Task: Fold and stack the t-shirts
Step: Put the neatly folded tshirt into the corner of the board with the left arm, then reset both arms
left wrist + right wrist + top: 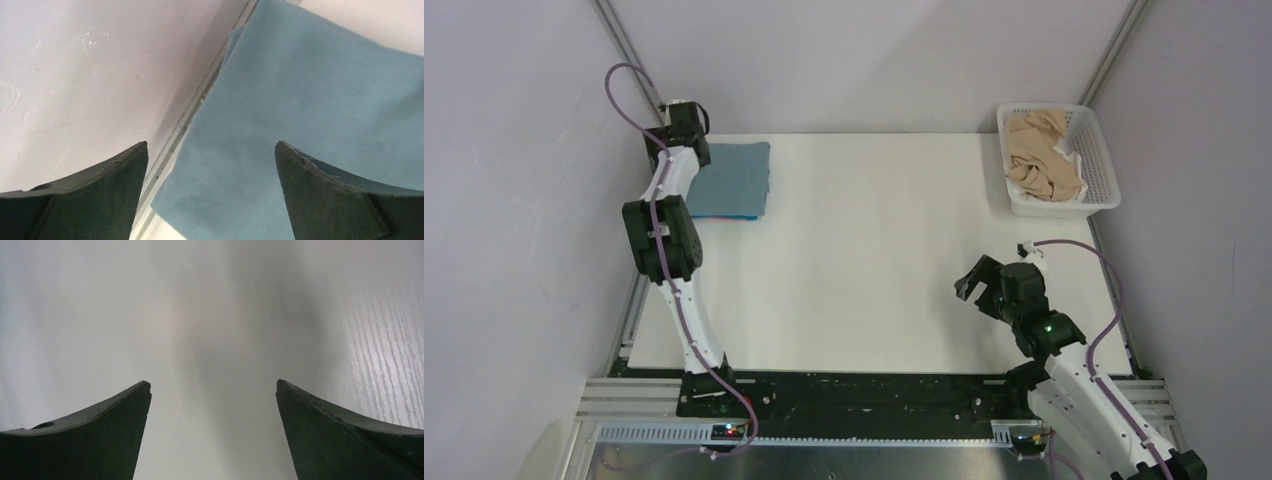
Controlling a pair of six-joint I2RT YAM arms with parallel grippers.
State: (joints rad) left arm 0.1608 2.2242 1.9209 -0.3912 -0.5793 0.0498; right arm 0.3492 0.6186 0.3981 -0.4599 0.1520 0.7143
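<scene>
A: Jaws, quick?

B: Left gripper (211, 145) is spread wide with nothing between the fingers, hanging well above the folded grey-blue t-shirt (734, 175). Right gripper (213, 382) is also wide and empty, over bare table (874, 260) at the near right.

A: Where are the shirts?

B: The grey-blue one lies flat in the far-left corner, on top of a bright blue t-shirt (724, 215) that shows only as a thin edge. The beige t-shirts (1039, 160) are crumpled in the white lattice basket (1104, 170) at the far right.

A: Risks?

B: The left fingers sit well above the cloth. A low sideways pass could catch the top layer and pull the fold open. The stack's left edge runs right along the rail (192, 115) by the wall, so a nudge could push it over the side. The beige ones are tangled, so one pinch may bring up two shirts, or snag the lattice and drag the basket.

A: Any text or logos?

B: None readable on the shirts, the basket or the arms.
</scene>
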